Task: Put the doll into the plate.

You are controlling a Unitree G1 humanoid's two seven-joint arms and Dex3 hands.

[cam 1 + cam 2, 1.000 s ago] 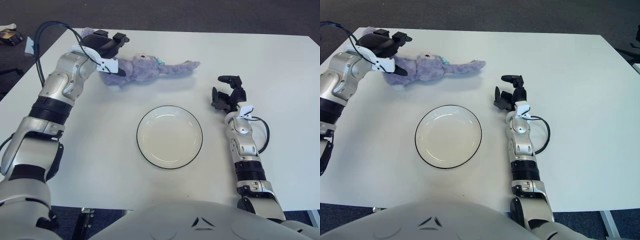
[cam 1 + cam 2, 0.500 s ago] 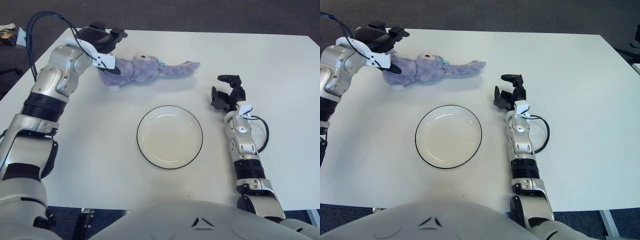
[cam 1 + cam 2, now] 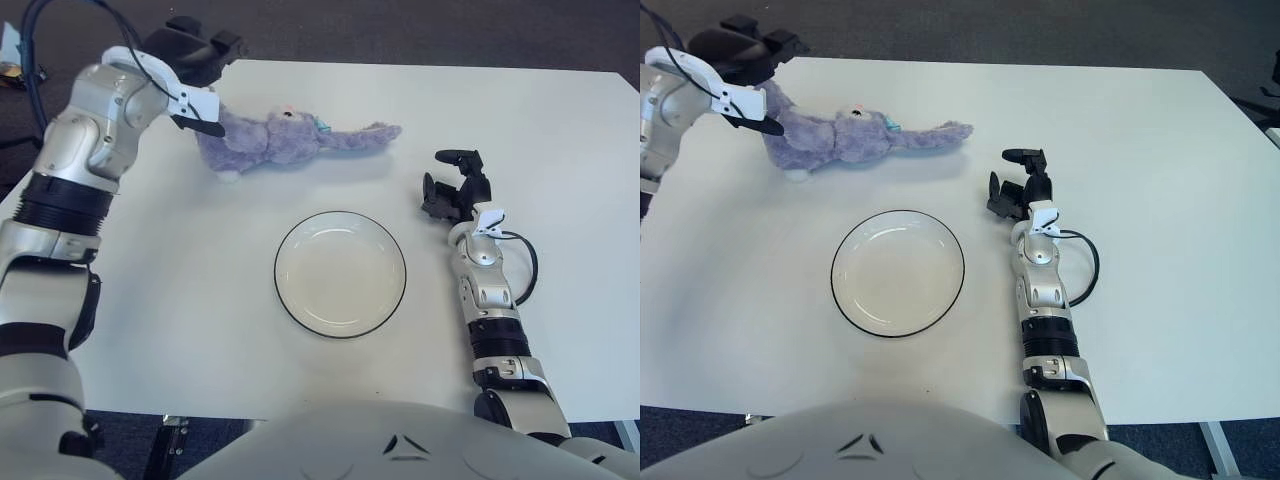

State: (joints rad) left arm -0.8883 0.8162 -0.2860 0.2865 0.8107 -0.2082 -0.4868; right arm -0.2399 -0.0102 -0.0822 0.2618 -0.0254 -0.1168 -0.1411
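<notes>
The left hand is above the doll's left end, near the far left corner of the desk; the fingers are opening above the plush there. The doll is lying stretched toward the desk's centre, apart from the plate, which is sitting near the middle, toward the near edge.

Risk: the doll is soft, purple, long and floppy, so a hold at one end is likely leaving the free end dragging or hanging outside the rim on release. The pile may also slip through a shallow grip.

The plate is round, shallow, smooth and pale, with a dark rim.

The right hand is resting toward the right edge, fingers loosely curled, holding nothing
</notes>
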